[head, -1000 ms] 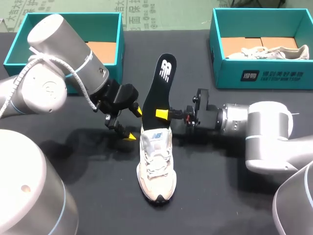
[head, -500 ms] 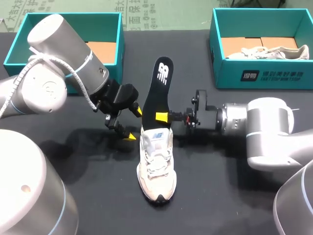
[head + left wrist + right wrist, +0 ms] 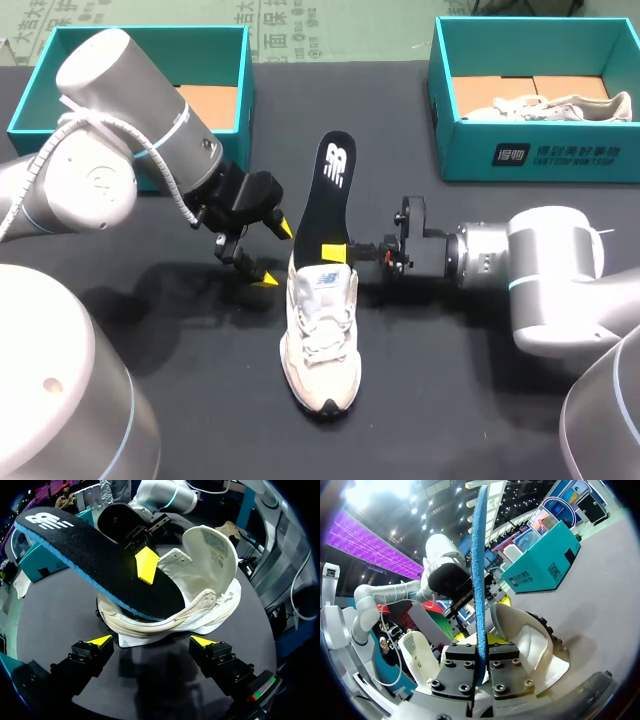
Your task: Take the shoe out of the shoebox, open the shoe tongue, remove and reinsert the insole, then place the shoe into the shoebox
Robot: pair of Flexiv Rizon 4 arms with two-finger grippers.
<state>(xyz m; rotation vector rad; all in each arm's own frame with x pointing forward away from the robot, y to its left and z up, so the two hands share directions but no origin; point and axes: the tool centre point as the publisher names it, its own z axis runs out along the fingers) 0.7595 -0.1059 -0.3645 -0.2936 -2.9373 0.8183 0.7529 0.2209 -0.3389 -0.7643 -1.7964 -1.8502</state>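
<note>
Head view: compared with a second ago, the insole sits lower, and the right arm has come down toward 6 o'clock with it. The right jaws stay pinched on the insole's edge, just above the collar of the shoe. The shoe lies on the bench between the two arms, toe at 6 o'clock and heel at 12. It looks like the reinsert step is underway, with the insole's front end feeding into the shoe, and boxing the shoe is still some way off. The left arm hasn't budged. The left jaws hang wide apart at the shoe's 10 o'clock, gripping nothing. Only one yellow tip of the right jaws shows here, since the other is behind the insole. The left arm covers part of the left shoebox. The right shoebox runs off the edge, with another pale shoe lying inside it.

Left wrist view: the left jaws are spread with only bare bench between them, and the shoe is just ahead, not touched. The tongue is flipped up and open. The insole's front end disappears into the shoe, so there's no telling how deep it's seated.

Right wrist view: the insole shows edge-on, its blue rim clamped between the right jaws. The mounting blocks hide most of the yellow tips, and the shoe's opening sits just past them.
</note>
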